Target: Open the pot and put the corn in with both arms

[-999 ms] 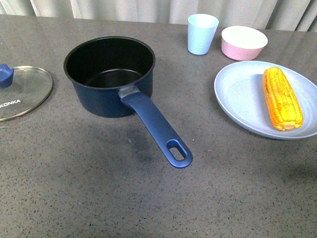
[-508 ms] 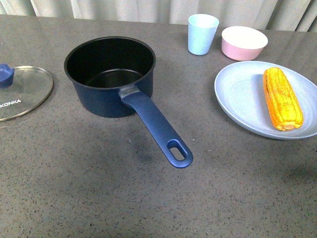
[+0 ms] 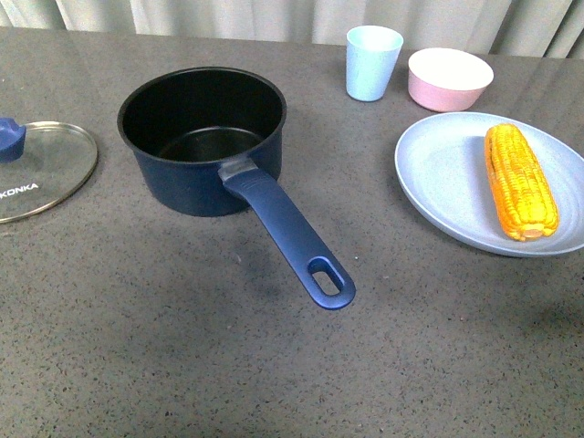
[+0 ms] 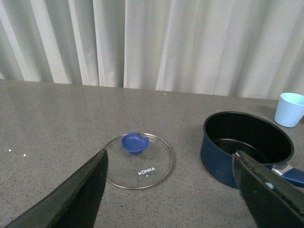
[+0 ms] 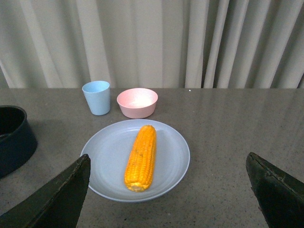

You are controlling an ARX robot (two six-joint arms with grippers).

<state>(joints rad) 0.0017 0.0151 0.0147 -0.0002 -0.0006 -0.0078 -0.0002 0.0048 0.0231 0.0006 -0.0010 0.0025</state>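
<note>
the left gripper (image 4: 170, 153) and right gripper (image 5: 167, 156) hang back from the pot (image 3: 182, 187), fingers spread wide, grasping nothing. the pot stands uncovered, its handle (image 3: 290, 235) angled toward the front camera; the corn (image 3: 520, 181) lies on a plate (image 3: 438, 173) to the pot's right, the glass lid (image 3: 41, 173) flat to its left. beyond the pot, to its right, stand a cup (image 3: 372, 62) and a pink bowl (image 3: 449, 78).

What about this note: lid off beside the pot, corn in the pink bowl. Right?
No: the corn lies on the plate, not in the bowl, as the right wrist view shows. The lid is off, beside the pot.
</note>
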